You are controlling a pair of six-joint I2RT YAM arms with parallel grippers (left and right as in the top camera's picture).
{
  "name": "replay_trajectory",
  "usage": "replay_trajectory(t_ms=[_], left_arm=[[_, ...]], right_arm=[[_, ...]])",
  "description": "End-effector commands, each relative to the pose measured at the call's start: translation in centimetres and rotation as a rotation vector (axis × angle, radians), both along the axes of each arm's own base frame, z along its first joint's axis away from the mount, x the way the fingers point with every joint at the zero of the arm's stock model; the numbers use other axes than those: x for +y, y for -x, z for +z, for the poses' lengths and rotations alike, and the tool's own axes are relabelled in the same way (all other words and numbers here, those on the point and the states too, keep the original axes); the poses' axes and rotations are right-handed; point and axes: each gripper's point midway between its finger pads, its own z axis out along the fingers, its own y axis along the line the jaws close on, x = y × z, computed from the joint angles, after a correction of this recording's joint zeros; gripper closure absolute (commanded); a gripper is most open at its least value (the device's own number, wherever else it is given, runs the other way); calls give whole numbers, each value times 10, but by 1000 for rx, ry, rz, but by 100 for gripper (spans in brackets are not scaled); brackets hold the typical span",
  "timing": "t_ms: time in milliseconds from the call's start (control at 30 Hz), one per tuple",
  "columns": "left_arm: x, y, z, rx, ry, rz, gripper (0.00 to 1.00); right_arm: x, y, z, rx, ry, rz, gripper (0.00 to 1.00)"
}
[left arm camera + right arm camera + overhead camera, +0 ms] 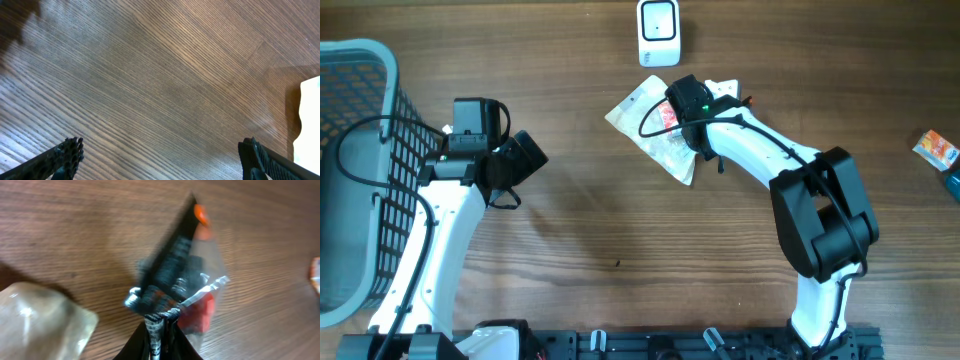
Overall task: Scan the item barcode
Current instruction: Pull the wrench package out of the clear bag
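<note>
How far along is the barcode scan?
Done: right claw grips the packet, apparently lifted. In hand: packet is close to the scanner. To do: face the barcode to the scanner; the blurred wrist view shows no barcode clearly. The left claw is open, unused.

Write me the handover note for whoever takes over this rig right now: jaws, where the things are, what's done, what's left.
Left gripper: jaws wide open, empty, over bare table, near the basket.
Right gripper: jaws shut on the crimped edge of the clear packet, close to the scanner.
A second, pale packet lies on the table beside it.
Done: item is in the grip, near the scanner.
Left: turn the barcode to the scanner. The wrist view is too blurred to tell which way the barcode faces, and no scan can be confirmed.
</note>
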Motion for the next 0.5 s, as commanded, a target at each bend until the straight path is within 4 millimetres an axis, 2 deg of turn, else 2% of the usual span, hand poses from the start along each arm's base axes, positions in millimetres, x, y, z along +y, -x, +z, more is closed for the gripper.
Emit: replay_trajectory(t_ms=[0, 67, 167, 233, 300, 333, 367, 433, 467], left_arm=[[3, -1, 2, -7, -8, 10, 0], [3, -2, 2, -8, -8, 10, 0], [3, -2, 2, -10, -8, 10, 0], [3, -2, 2, -10, -8, 10, 0], [3, -2, 2, -10, -8, 10, 0], [3, -2, 2, -10, -8, 10, 0], [3, -2, 2, -10, -8, 10, 0], [3, -2, 2, -10, -8, 10, 0], [3, -2, 2, -9, -9, 10, 0]], right_arm=[[40, 22, -34, 165, -235, 59, 64], [64, 30, -37, 212, -341, 89, 62], [98, 27, -19, 208, -454, 140, 60], [108, 19, -5, 176, -489, 153, 60], [117, 18, -1, 183, -533, 168, 63], [117, 20, 3, 190, -539, 170, 62], [113, 17, 15, 172, -530, 157, 62], [98, -1, 50, 90, -564, 116, 61], [79, -13, 76, 33, -581, 85, 55]])
